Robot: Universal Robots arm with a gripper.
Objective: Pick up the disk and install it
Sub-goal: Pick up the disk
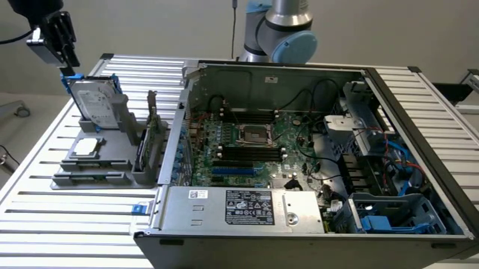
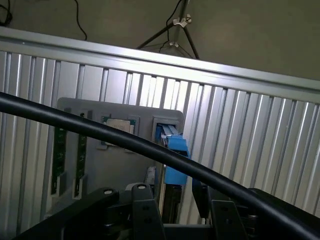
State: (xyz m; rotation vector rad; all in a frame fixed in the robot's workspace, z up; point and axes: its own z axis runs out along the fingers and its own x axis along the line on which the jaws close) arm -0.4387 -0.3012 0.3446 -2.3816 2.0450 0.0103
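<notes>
The disk stands upright on edge in a grey holder on the slatted table, at the exterior view's left. It is silver-grey with a white label and a blue carrier frame. My gripper hangs just above its top edge, fingers pointing down. In the wrist view the disk's blue top edge lies below my gripper, whose black fingers stand apart on either side of it. The gripper is open and holds nothing.
An open computer case takes up the exterior view's right, with a blue drive cage in its near corner. The holder also carries a small square chip and upright cards. A black cable crosses the wrist view.
</notes>
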